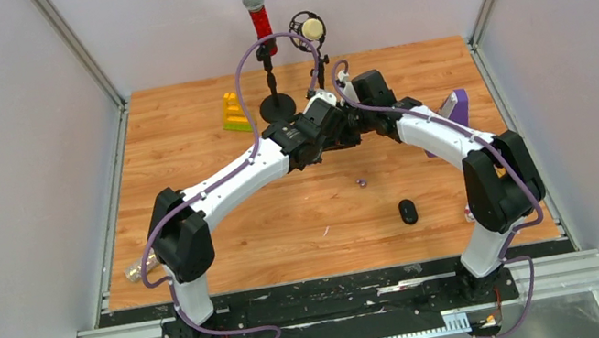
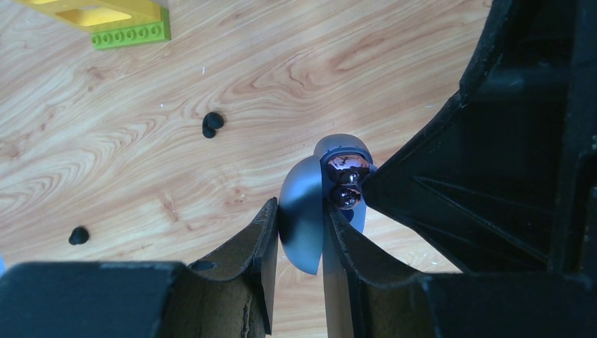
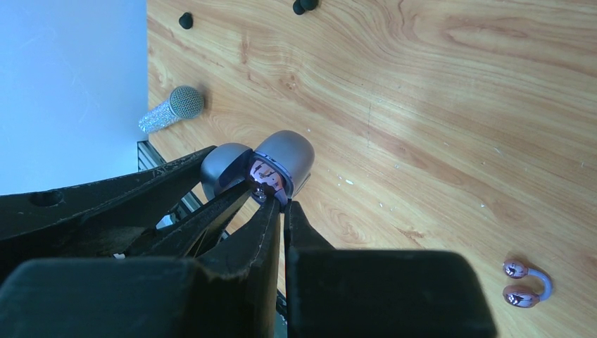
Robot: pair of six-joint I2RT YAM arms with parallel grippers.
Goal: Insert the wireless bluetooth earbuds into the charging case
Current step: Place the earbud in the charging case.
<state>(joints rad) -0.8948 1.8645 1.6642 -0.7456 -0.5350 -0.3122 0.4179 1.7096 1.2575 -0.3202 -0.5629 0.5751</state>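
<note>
My left gripper (image 2: 300, 208) is shut on a blue-grey charging case (image 2: 303, 211) with its lid open, held above the table. A shiny purple earbud (image 2: 347, 182) sits in the case's opening. My right gripper (image 3: 284, 203) is shut on this earbud (image 3: 265, 175) at the mouth of the case (image 3: 288, 153). Both grippers meet at mid table, left (image 1: 340, 125) and right (image 1: 359, 119). A second purple earbud (image 3: 525, 282) lies on the wood, also in the top view (image 1: 361, 182). Black earbuds (image 2: 211, 124) and one more (image 2: 79, 235) lie on the table.
A black oval case (image 1: 408, 210) lies near the right arm. A purple object (image 1: 457, 107) is at the right edge. A red microphone (image 1: 257, 14) and a round one (image 1: 310, 29) stand on stands at the back, by a yellow-green block (image 1: 234, 113). A silver microphone (image 1: 137, 270) lies front left.
</note>
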